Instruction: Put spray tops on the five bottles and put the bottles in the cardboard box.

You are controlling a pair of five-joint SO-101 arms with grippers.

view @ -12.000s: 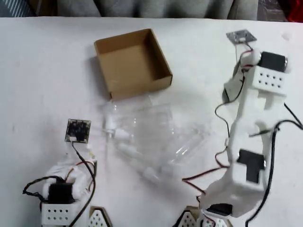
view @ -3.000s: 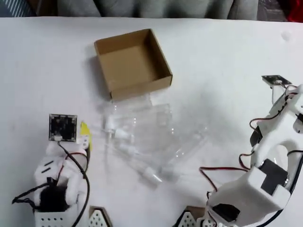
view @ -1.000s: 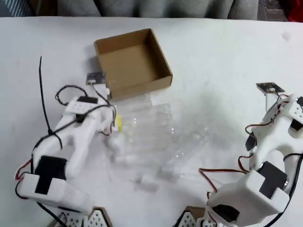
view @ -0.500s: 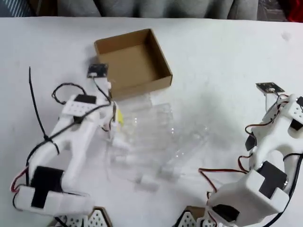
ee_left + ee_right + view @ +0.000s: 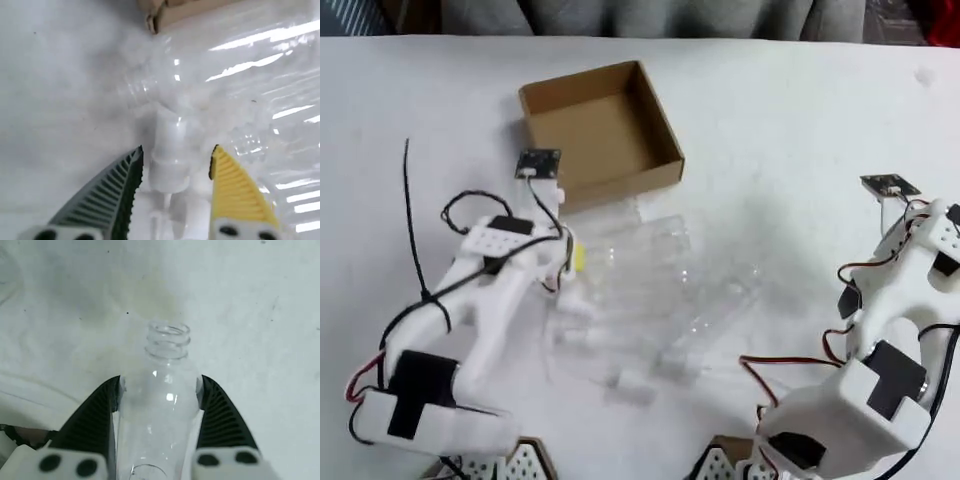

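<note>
Fingers (image 5: 110, 200) of left gripper (image 5: 177, 148) have come to straddle a spray top (image 5: 170, 170).

No legible txt, labels, nos. or signs anywhere. Box (image 5: 620, 185) walls plain brown card; bottles (image 5: 660, 280) clear, no readable print on them.
</note>
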